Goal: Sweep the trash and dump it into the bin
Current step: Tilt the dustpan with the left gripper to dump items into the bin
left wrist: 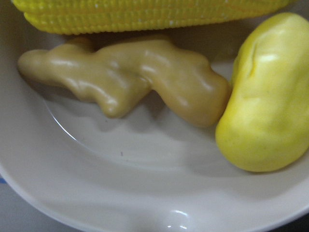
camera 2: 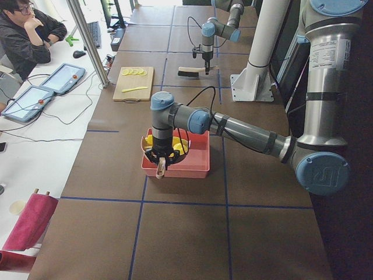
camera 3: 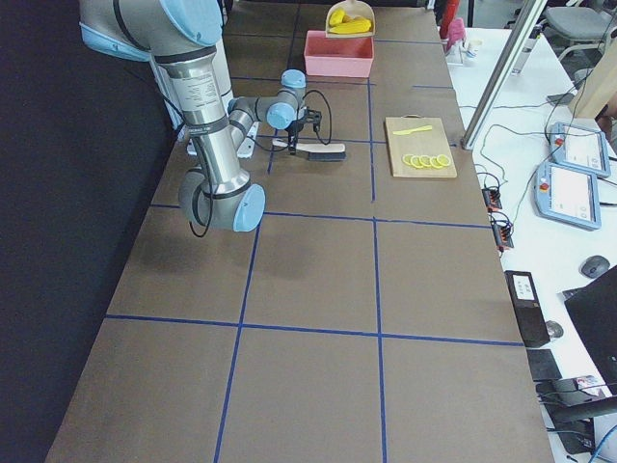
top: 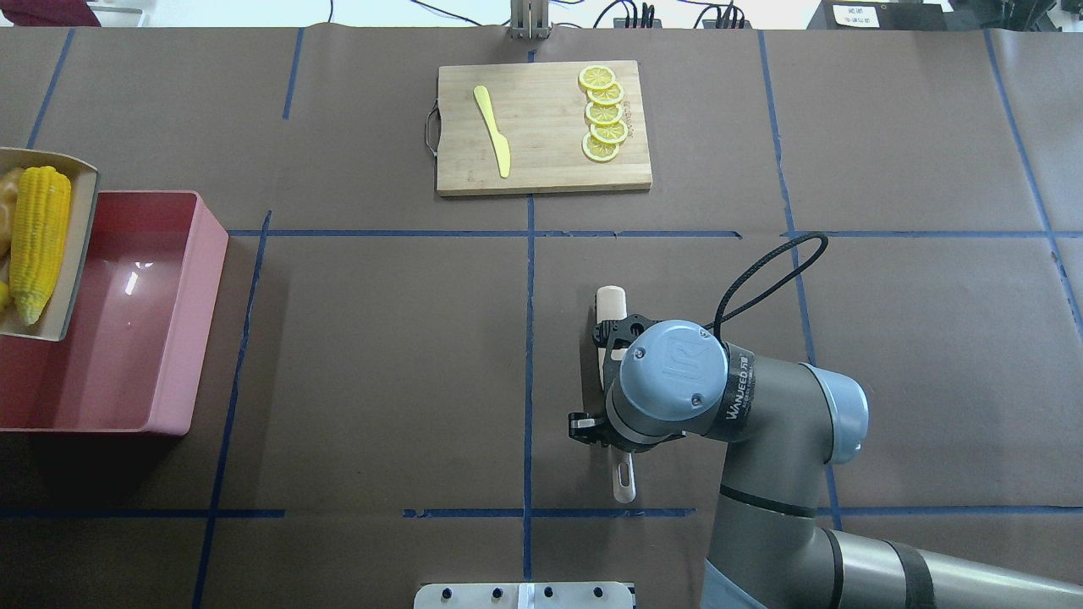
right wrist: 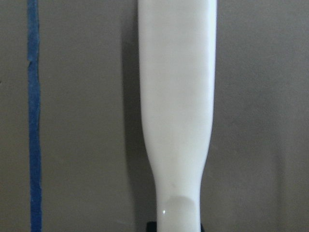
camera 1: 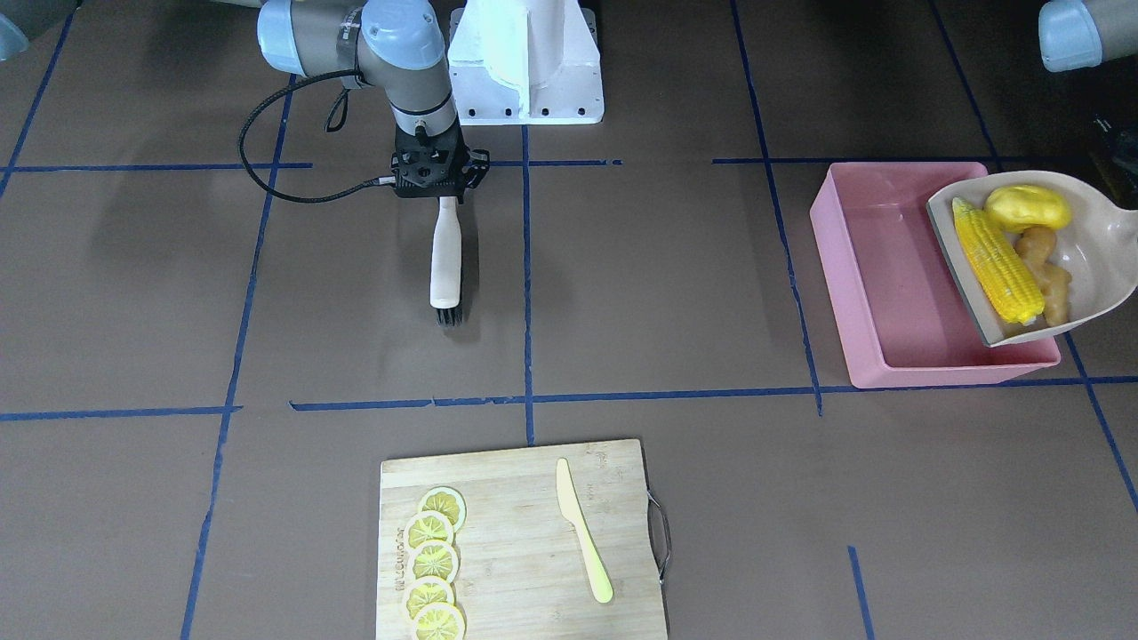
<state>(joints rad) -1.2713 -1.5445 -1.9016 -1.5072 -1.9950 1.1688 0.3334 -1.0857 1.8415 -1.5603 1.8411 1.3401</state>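
Gripping white-handled brush (camera 1: pixel 445 262), right fingers (camera 1: pixel 430 188) are seen low over worktop (camera 1: pixel 676 276). Left fingers (camera 2: pixel 154 157): closed on the dustpan's handle; ahead of them, beige plastic dustpan (camera 1: pixel 1101 251) is seen over pink rectangular tub (camera 1: pixel 896 293).

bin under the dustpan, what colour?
The bin is plain pink, no pattern. It shows best in the exterior front-facing view.

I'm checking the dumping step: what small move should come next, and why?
Probably tilt the dustpan lip-down toward the middle of the bin. The corn cob, yellow lump and ginger root all lie in the pan, whose open lip hangs over the bin, so a tilt should slide them in.
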